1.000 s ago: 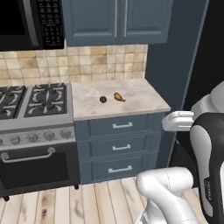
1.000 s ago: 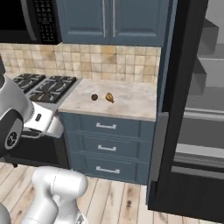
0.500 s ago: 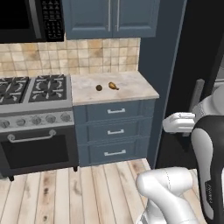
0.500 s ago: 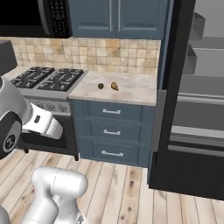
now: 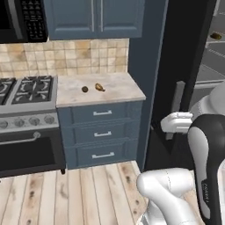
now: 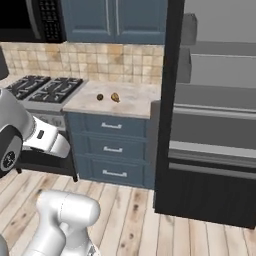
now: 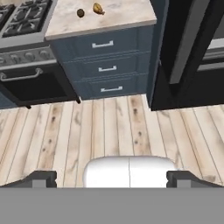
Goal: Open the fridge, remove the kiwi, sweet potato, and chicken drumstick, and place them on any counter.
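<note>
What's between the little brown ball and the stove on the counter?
Nothing sits there. In the left base view, only bare counter lies between the kiwi and the stove. The chicken drumstick is on the kiwi's other side.

Glossy white rounded arm (image 5: 169, 193) segs; dark grey joint bands; small dark pincer (image 7: 112, 178) tips.

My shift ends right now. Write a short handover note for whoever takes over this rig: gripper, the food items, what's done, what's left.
Gripper: open, fingers wide apart, holding nothing, aimed at the floor in front of the drawers.
Fridge: open, shelves exposed.
Kiwi and chicken drumstick: lying on the counter, close together but apart.
Sweet potato: probably the small brown item on an upper fridge shelf.
Done: fridge opened, two foods out.
Left: fetch the sweet potato and put it on a counter.
</note>
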